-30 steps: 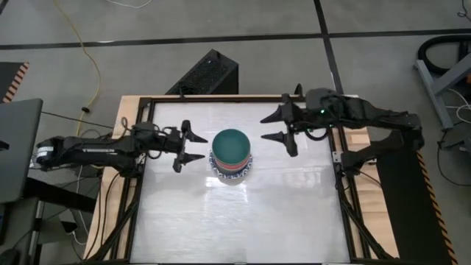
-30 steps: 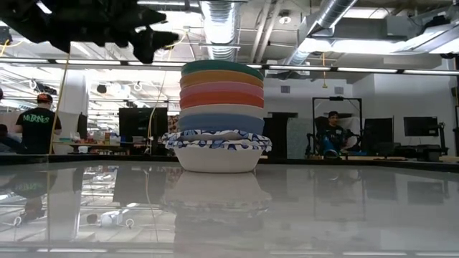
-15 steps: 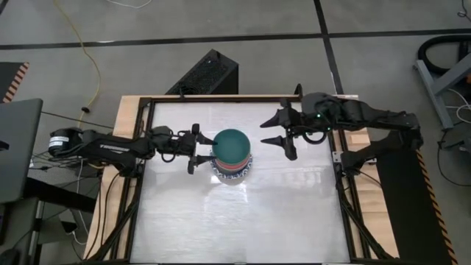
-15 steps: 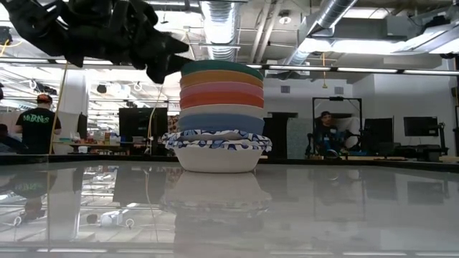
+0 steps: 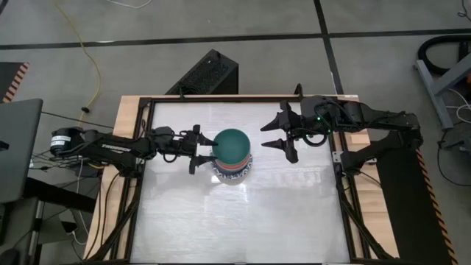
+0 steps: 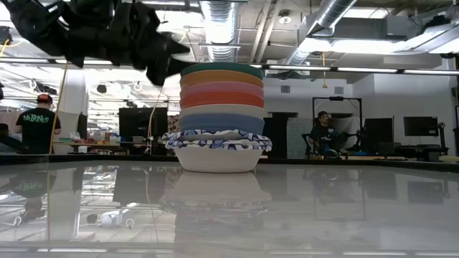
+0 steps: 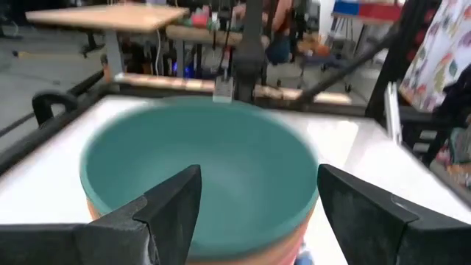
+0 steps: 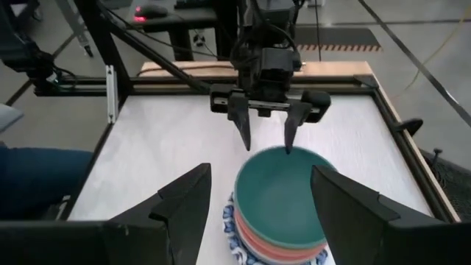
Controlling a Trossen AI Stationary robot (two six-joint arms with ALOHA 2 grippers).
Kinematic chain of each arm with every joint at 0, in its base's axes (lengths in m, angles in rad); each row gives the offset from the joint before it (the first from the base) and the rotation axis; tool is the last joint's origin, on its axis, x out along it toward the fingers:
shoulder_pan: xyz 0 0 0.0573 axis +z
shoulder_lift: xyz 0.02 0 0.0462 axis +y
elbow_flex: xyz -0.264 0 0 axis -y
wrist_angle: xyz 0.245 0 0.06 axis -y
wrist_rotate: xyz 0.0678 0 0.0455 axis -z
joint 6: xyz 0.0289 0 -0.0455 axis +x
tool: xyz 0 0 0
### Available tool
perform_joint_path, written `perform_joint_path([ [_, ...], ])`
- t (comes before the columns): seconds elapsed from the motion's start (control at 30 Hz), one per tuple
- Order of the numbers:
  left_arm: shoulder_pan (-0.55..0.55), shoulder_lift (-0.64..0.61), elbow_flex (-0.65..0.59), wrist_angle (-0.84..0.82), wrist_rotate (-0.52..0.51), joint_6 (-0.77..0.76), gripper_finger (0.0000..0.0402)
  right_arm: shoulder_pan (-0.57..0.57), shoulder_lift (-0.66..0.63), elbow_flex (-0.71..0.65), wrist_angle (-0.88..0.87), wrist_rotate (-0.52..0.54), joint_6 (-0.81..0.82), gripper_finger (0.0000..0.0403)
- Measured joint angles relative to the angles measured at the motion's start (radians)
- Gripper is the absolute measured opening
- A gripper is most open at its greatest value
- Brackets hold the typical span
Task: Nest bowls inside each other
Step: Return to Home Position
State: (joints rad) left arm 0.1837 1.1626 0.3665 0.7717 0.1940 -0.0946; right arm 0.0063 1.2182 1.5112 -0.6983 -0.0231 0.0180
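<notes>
— What carries it all?
— A white table [image 5: 243, 221] inside a black frame [image 5: 221, 98], filling the lower middle of the high view.
— And on it?
— One stack of bowls [image 5: 233, 152], just below the picture's centre. Only the bottom bowl [image 6: 217, 159], white with a blue-patterned rim, touches the tabletop.

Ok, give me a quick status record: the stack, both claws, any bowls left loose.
stack: one upright nested stack on the table
top bowl: dark green bowl
below it, downward: orange bowl, pink bowl, red bowl, cream bowl, dark blue bowl, blue-patterned white bowls at base
left claw: open, empty, tips at the green rim; contact unclear
right claw: open, empty, apart from the stack on its other side
loose bowls: none in view
</notes>
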Motion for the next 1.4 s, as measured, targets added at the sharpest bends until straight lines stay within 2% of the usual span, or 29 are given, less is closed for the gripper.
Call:
perform_joint_path([
  [0.2,0.000,-0.146,0.060,0.006,0.003,-0.010,0.0261,0.021,-0.041,0.000,-0.005,0.000,-0.096,0.0254],
  [0.37,0.002,-0.344,0.093,-0.038,0.038,-0.049,0.0261,0.038,-0.111,0.000,-0.036,0.013,-0.097,0.0254],
  [0.47,0.021,-0.483,0.146,-0.216,0.000,-0.054,0.0261,0.014,-0.181,-0.001,-0.103,0.108,0.065,0.0254],
  [0.6,0.065,-0.627,0.263,-0.564,-0.119,0.009,0.0261,-0.009,-0.306,-0.006,-0.142,0.267,0.095,0.0254],
  [0.67,0.081,-0.671,0.308,-0.707,-0.149,0.023,0.0261,-0.007,-0.375,-0.045,-0.102,0.283,0.083,0.0254],
  [0.77,0.087,-0.744,0.313,-0.789,-0.118,0.040,0.0261,0.012,-0.515,-0.188,-0.015,0.199,0.034,0.0254],
  [0.87,0.086,-0.819,0.255,-0.772,-0.095,0.053,0.0261,0.041,-0.667,-0.407,0.181,0.154,0.044,0.0254],
  [1.1,0.086,-0.969,-0.003,-0.623,-0.122,-0.007,0.0261,0.097,-0.908,-0.833,0.495,0.154,0.080,0.0254],
  [1.33,0.087,-1.027,-0.183,-0.556,-0.121,-0.080,0.0261,0.121,-1.040,-1.143,0.766,0.187,0.025,0.0254],
  [1.4,0.087,-1.039,-0.223,-0.531,-0.098,-0.097,0.0261,0.121,-1.092,-1.223,0.796,0.201,0.018,0.0254],
])
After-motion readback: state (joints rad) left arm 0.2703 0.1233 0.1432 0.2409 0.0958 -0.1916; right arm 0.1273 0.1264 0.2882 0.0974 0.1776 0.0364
